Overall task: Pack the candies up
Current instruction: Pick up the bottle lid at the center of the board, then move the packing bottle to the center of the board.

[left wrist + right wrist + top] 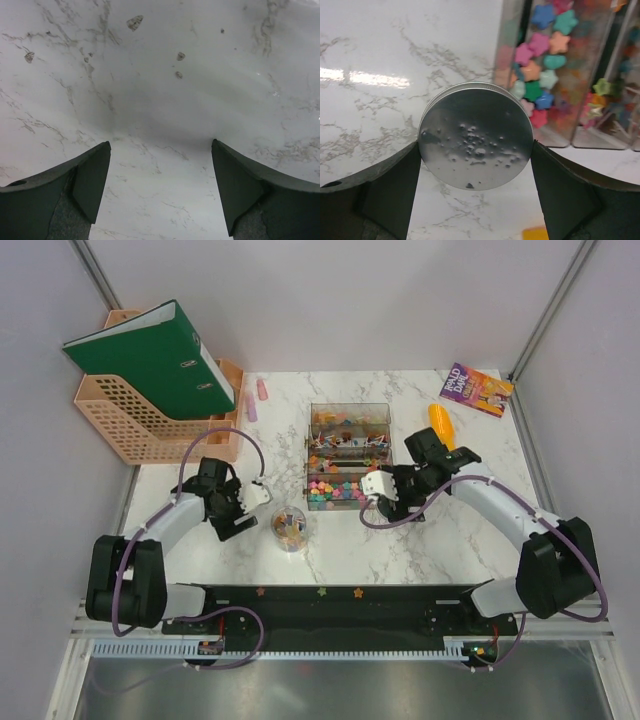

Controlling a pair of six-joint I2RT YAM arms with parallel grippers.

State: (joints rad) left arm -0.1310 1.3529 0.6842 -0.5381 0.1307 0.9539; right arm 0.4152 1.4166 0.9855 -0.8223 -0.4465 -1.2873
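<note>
The candies (335,488) are small multicoloured star-shaped sweets filling a clear compartment box (348,412) at the table's middle. In the right wrist view they (540,75) show through the box wall. A clear cup (290,527) in front of the box holds some more. My right gripper (375,492) sits at the box's near right corner. Its fingers (476,146) touch both edges of a round silver lid (476,125) held above the marble. My left gripper (258,495) is left of the cup, and its fingers (161,150) stand wide apart over bare marble.
An orange scoop (440,423) and a book (476,390) lie at the back right. Peach file trays (150,420) with a green binder (155,355) stand at the back left. Pink (262,390) and purple (251,408) items lie beside them.
</note>
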